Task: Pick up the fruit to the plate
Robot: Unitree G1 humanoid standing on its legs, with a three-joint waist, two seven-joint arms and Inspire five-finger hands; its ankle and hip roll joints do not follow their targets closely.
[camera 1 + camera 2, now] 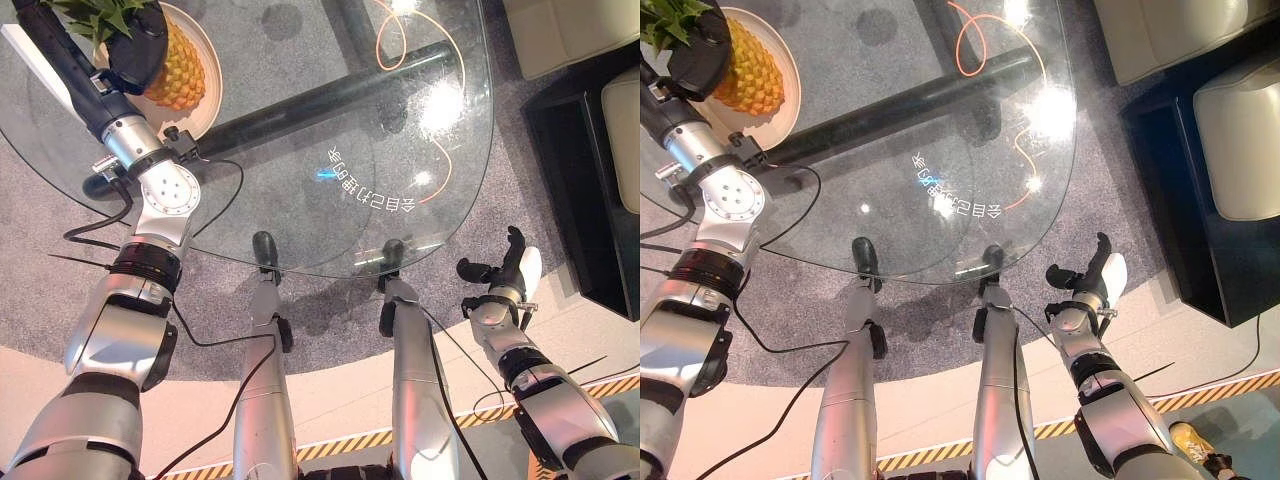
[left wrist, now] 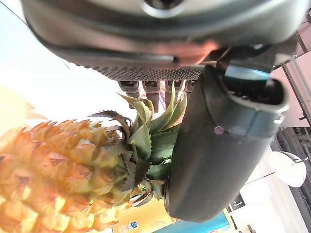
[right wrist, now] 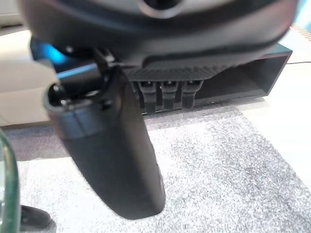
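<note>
A pineapple (image 1: 180, 70) lies on a cream plate (image 1: 207, 108) at the far left of the round glass table (image 1: 300, 200). My left hand (image 1: 135, 45) is around the fruit's green crown. In the left wrist view the leaves (image 2: 150, 131) sit between the thumb (image 2: 218, 145) and the straight fingers, with the scaly orange body (image 2: 58, 179) beside them. My right hand (image 1: 505, 275) hangs open off the table's near right edge, above the grey carpet, holding nothing; its thumb (image 3: 112, 145) shows in the right wrist view.
An orange cable (image 1: 400, 40) and dark table legs (image 1: 320, 95) show through the glass. A black low cabinet (image 1: 575, 180) and cream cushions (image 1: 560, 30) stand to the right. Striped yellow-black tape (image 1: 340, 445) marks the floor near me.
</note>
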